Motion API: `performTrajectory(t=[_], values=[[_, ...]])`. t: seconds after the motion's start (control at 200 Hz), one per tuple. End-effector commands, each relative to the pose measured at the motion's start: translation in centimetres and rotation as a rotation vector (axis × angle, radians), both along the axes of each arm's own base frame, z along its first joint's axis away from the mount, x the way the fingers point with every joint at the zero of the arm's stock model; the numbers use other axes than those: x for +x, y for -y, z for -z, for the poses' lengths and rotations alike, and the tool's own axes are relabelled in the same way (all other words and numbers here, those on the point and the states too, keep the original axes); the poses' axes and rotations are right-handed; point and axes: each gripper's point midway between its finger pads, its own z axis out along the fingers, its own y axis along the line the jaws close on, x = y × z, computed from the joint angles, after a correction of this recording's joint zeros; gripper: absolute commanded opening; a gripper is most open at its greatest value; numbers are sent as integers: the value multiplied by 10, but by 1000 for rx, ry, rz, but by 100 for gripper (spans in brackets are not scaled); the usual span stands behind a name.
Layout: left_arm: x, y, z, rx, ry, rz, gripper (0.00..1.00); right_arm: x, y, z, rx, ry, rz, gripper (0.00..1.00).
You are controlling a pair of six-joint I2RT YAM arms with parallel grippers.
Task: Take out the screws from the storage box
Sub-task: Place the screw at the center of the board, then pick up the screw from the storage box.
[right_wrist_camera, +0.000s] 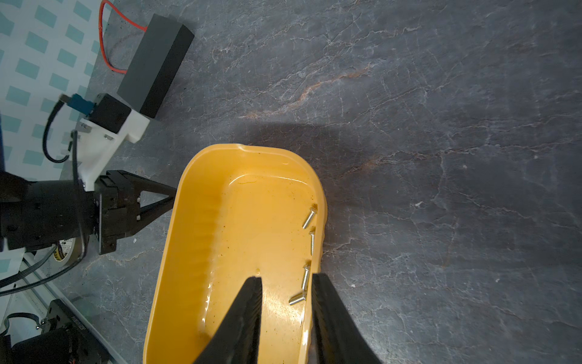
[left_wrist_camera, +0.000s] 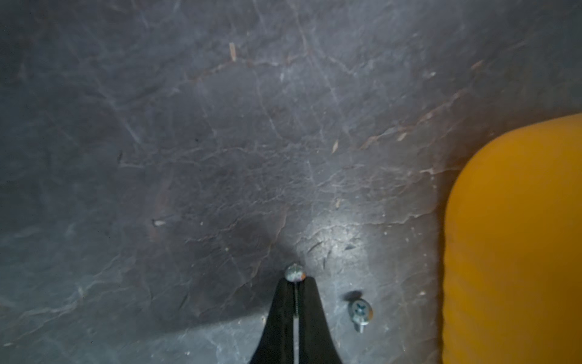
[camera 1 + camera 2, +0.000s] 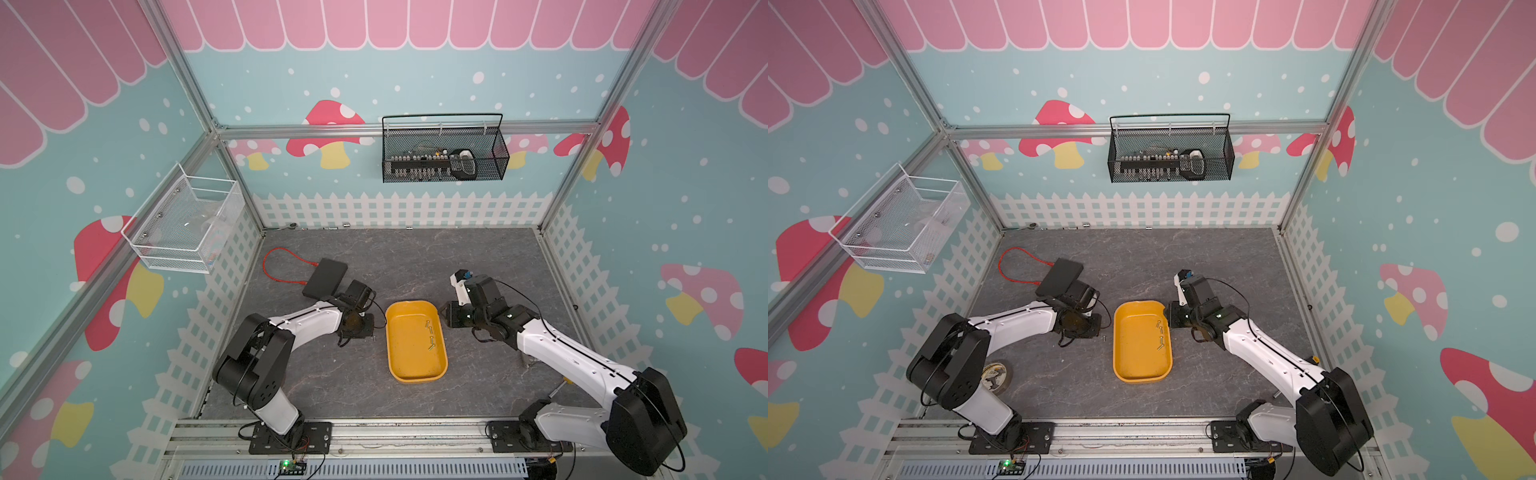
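Currently the storage box point(image 3: 411, 361) sits on the dark, veined desk point(image 3: 478, 257) between the two arms. It is a shallow yellow-orange tub with rounded corners, a flared rim and a glossy, speckled floor. Four screws point(image 1: 312, 241) lie in it along the wall on the right arm's side, thin silver shanks with small heads. The right end effector point(image 1: 286, 277) hangs over that wall, narrowly parted with nothing clamped, one finger above the floor and one over the rim. The left end effector point(image 2: 296, 280), by the opposite wall, is pinched on a fifth screw point(image 2: 294, 272) whose round head pokes past the tips. A cross-slotted screw point(image 2: 360, 313) lies on the desk just beside it. A black mesh basket point(image 3: 444, 166) on the back wall holds a row of small items, and a white mesh basket point(image 3: 187, 232) holds something clear. A tape roll point(image 3: 994, 376) bears print too small to read.
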Motion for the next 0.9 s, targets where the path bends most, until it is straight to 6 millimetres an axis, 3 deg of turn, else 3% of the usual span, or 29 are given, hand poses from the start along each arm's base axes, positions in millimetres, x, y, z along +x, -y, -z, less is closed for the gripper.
performTrajectory(t=[0.0, 0.205, 0.26, 0.35, 0.47, 0.535, 0.65, 0.766, 0.821, 0.896], values=[[5, 3, 1, -11, 30, 22, 1, 2, -4, -7, 5, 18, -18, 33], [5, 8, -2, -28, 36, 31, 15, 3, -5, -6, 1, 17, -19, 33], [6, 10, -5, -37, 38, 31, 25, 4, -5, -7, 3, 17, -18, 33], [8, 12, -12, -47, 50, 28, 32, 3, -4, -7, 1, 20, -17, 33], [18, 16, -39, -42, 115, 25, 34, 4, -3, -8, -2, 24, -17, 34], [27, 23, -66, -36, 188, 32, 34, 4, -3, -6, -9, 23, -15, 34], [32, 56, -118, -89, 305, 102, 33, 6, 2, 1, -10, 12, -12, 35], [13, 107, -160, -198, 389, 302, 28, 6, 10, 12, 47, -11, -5, 35], [0, 129, -166, -233, 410, 409, 28, 7, 12, 15, 51, -19, -3, 35], [-18, 150, -156, -263, 377, 524, 27, 7, 11, 17, 55, -25, -9, 34]])
